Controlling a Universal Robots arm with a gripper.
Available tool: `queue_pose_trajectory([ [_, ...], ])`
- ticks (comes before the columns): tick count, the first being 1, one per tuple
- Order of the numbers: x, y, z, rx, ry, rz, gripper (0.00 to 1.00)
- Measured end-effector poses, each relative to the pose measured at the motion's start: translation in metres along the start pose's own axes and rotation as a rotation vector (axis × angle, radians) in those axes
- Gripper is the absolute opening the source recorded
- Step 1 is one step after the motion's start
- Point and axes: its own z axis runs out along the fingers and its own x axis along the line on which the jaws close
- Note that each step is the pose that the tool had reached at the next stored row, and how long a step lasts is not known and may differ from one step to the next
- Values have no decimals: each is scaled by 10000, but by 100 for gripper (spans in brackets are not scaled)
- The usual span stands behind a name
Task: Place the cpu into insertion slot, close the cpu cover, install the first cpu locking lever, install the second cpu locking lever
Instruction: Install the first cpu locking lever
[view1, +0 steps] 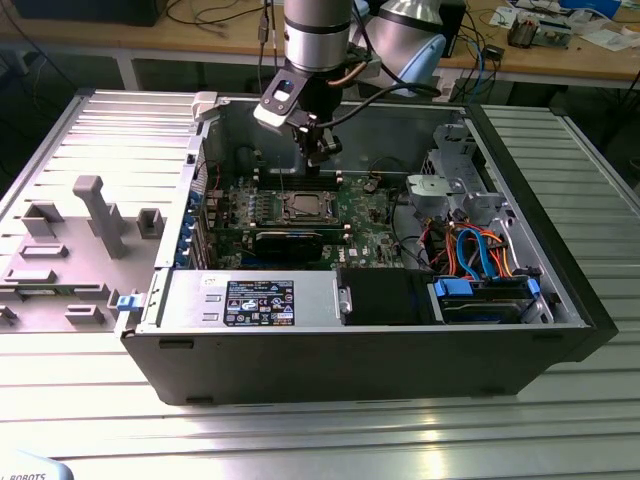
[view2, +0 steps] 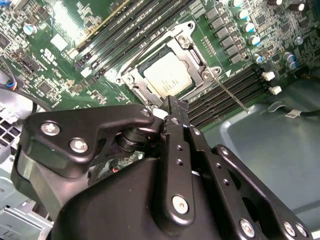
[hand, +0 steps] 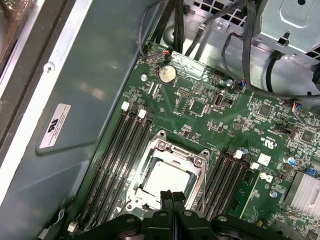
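The cpu (view2: 167, 74) is seen seated in the insertion slot (view2: 135, 85), the cpu cover (view2: 195, 56) laid flat around it. The lever (view2: 232, 95) alongside looks unlatched; it is best pressed down steadily and hooked sideways. The pincer (view2: 175, 106) is closed, empty, pointed downward just above the slot's edge.

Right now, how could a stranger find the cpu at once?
Inside the open computer case, find the green motherboard. Between its long black memory slots sits the silver cpu cover; the cpu is the pale, smooth square in its cut-out.
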Motion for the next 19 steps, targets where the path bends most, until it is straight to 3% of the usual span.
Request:
queue_pose_trajectory([
  [19,2,-5,0,-1,0,-6,11],
])
